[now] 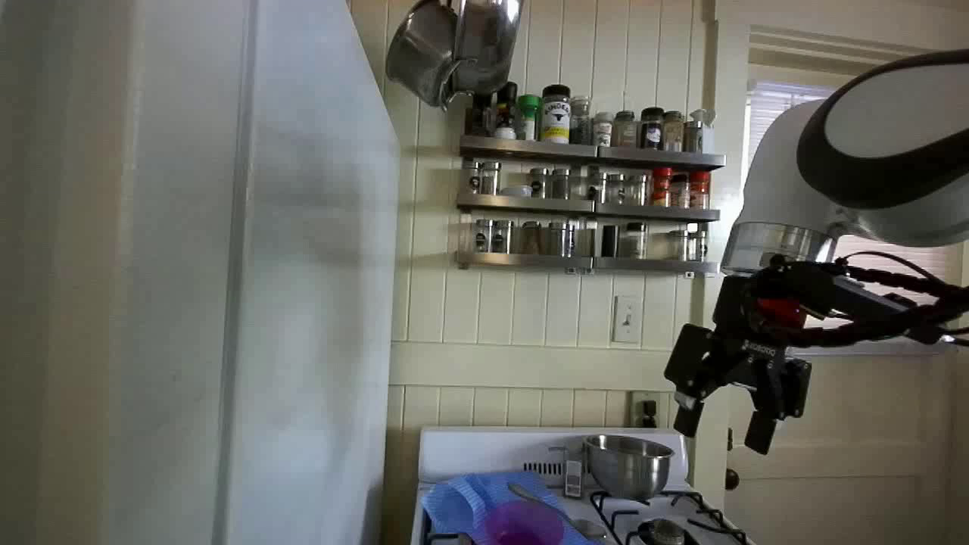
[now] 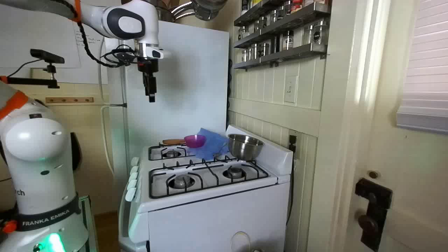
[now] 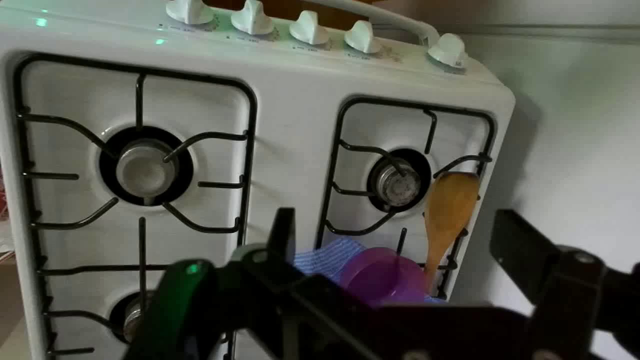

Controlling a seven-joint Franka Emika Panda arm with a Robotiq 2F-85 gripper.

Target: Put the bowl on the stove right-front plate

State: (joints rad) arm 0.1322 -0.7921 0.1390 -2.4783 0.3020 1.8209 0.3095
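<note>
Two bowls are on the stove. A small purple bowl sits on a blue cloth toward the fridge side; it also shows in an exterior view and, partly hidden by the gripper, in the wrist view. A larger steel bowl stands at the back against the backguard, also in an exterior view; it is out of the wrist view. The right-front burner is bare, also in the wrist view. My gripper is open and empty, high above the stove, fingers down.
A wooden spoon lies beside the purple bowl on the left grate. The blue cloth bears a metal spoon. The fridge borders the stove. Spice shelves and hanging pots are on the wall side.
</note>
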